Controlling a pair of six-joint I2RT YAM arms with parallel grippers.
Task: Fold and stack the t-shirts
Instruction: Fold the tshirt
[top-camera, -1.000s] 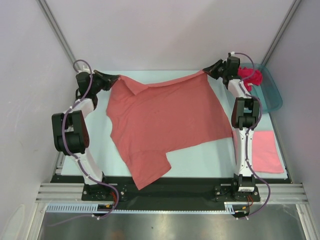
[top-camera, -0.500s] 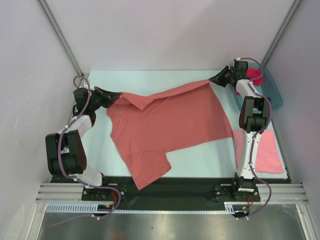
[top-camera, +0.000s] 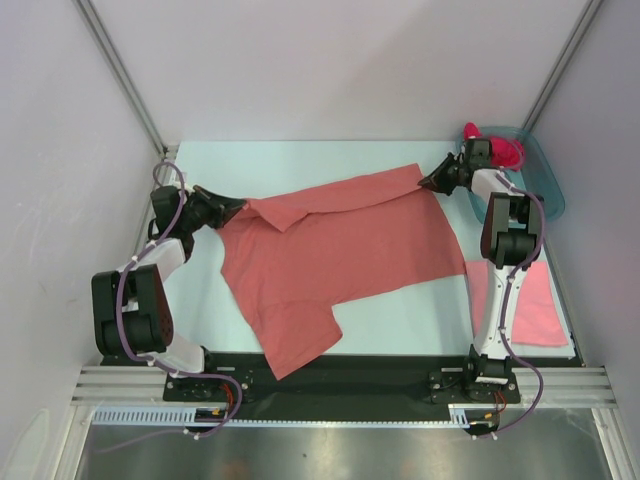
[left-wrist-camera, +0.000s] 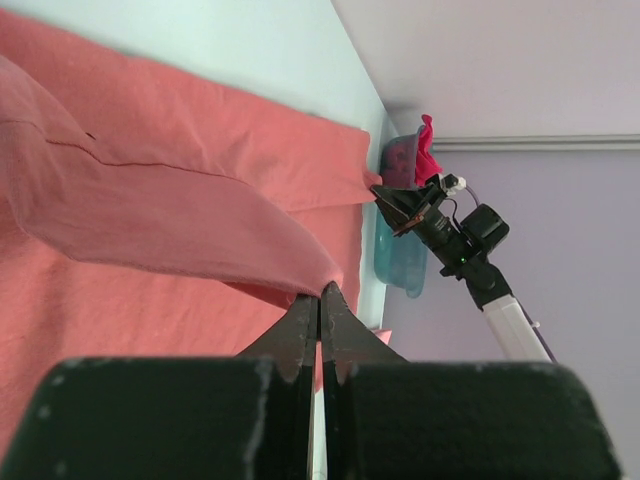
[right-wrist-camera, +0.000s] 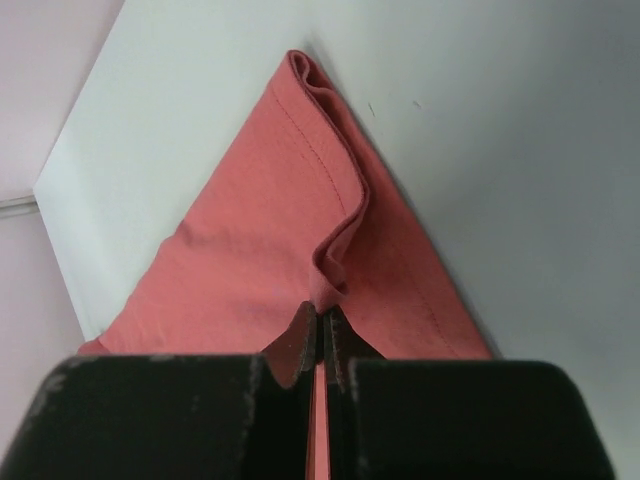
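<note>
The left pincer (top-camera: 238, 207) and right pincer (top-camera: 426, 183) each pinch a far corner of the salmon-coral t-shirt (top-camera: 330, 250). It lies spread across the counter (top-camera: 300, 160), overlapping its near edge.

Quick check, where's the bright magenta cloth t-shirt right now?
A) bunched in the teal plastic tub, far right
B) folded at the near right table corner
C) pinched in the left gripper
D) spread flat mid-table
A: the bright magenta cloth t-shirt sits bunched in the teal plastic tub, while the left gripper and right gripper are both shut on the salmon-coral cloth t-shirt.
</note>
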